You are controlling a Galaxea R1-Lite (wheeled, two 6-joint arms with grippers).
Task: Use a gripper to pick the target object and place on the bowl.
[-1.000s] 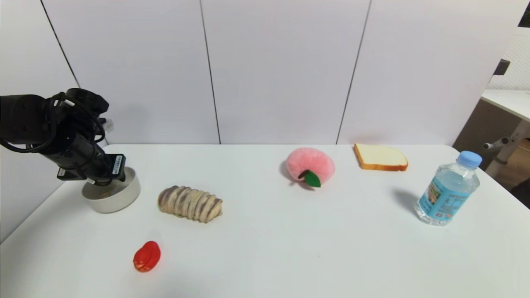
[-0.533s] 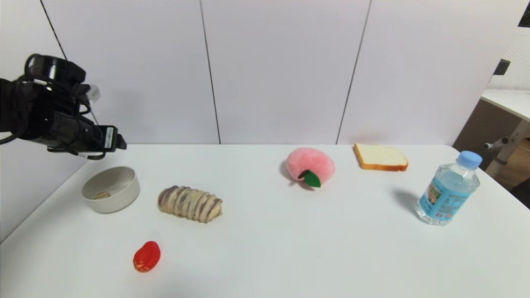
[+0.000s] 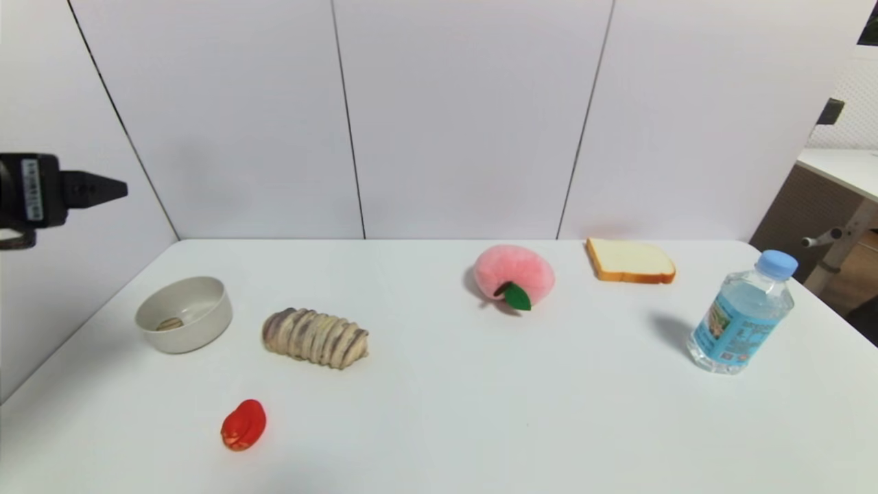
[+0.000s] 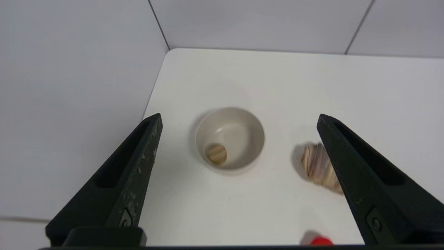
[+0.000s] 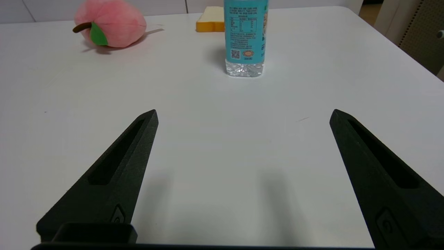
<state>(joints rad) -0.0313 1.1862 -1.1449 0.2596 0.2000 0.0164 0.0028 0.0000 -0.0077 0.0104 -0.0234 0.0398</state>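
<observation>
A: status, left to right?

B: left gripper (image 3: pixel 103 189) is at the far left edge of the head view, up high and well clear of the table (image 3: pixel 439 412). wrist view shows its jaws wide apart, nothing between them

A: and the nugget?

B: target object (image 4: pixel 215 153) sits inside the bowl (image 3: pixel 206 326), on the floor against the wall on the robot's side. also shows in the head view as a tan speck in the bowl. not touching the gripper

A: so place is done?

B: looks like it. I'd call this the retreat step, pick and place both finished judging by how things lie

A: rest of the table?

B: striped bread roll (image 3: pixel 315 337) just beside the bowl to its right, small red piece (image 3: pixel 243 425) nearer the robot. then pink plush peach (image 3: pixel 514 274), toast slice (image 3: pixel 630 261), water bottle (image 3: pixel 743 314) out on the right. none of them in the bowl

A: right arm?

B: right gripper (image 5: pixel 242 173) not in the head view. its own wrist cam has it low over bare table, jaws apart, empty, bottle and peach ahead of it. reads as parked

A: next move?

B: nothing to grasp. my guess is just bring the left arm to rest without dipping back over the bowl, so the nugget stays put
</observation>
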